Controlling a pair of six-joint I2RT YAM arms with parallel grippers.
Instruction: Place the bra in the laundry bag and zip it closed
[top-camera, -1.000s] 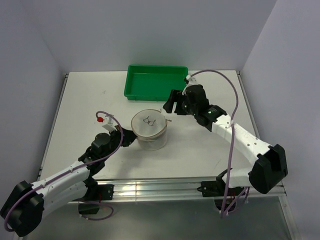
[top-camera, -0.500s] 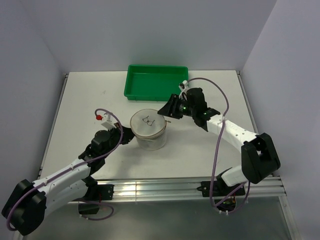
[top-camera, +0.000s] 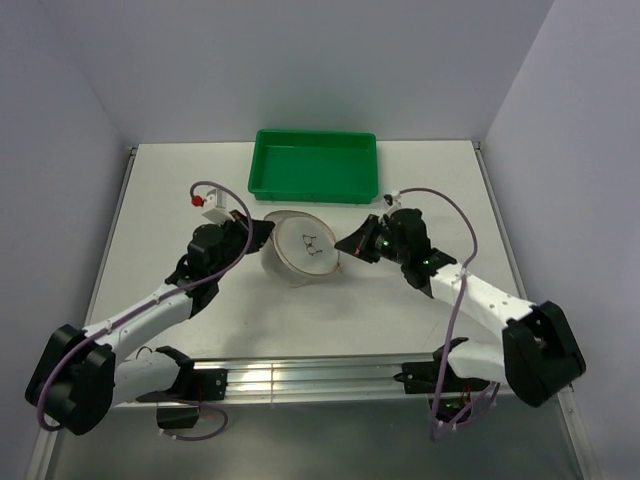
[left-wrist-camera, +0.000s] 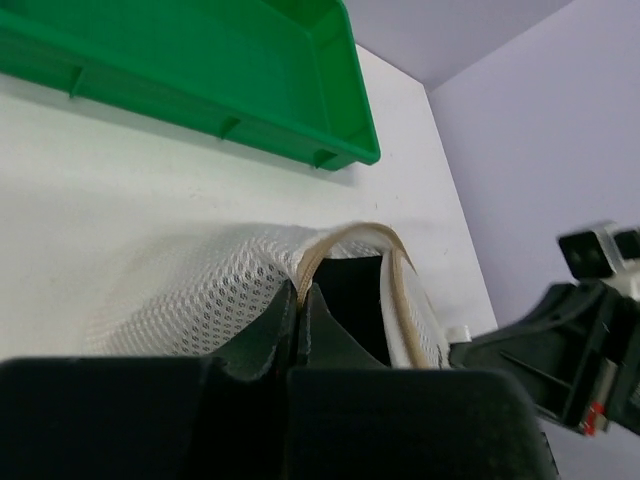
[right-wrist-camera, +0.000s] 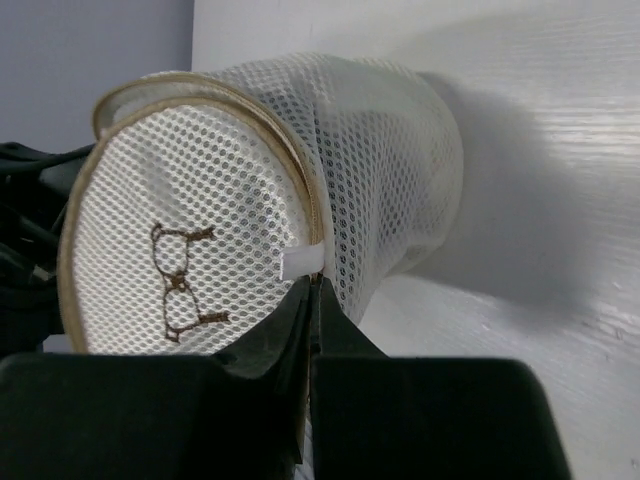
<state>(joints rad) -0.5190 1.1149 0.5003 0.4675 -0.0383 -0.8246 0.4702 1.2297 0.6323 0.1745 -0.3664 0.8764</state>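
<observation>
Hands on both arms grip a white mesh laundry bag (top-camera: 303, 250) tilted on the counter (top-camera: 170, 200). The left hand (top-camera: 262, 232) is clenched on its beige rim, and the right hand (top-camera: 345, 245) pinches the white zip pull (right-wrist-camera: 300, 262). The bag's round top tilts toward the right hand. A green tray (top-camera: 315, 165) sits just beyond.

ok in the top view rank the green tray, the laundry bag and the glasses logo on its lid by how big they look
1. green tray: clearly largest, though it lies farther back
2. laundry bag: tilted, lid showing
3. glasses logo: a small mark on that lid
</observation>
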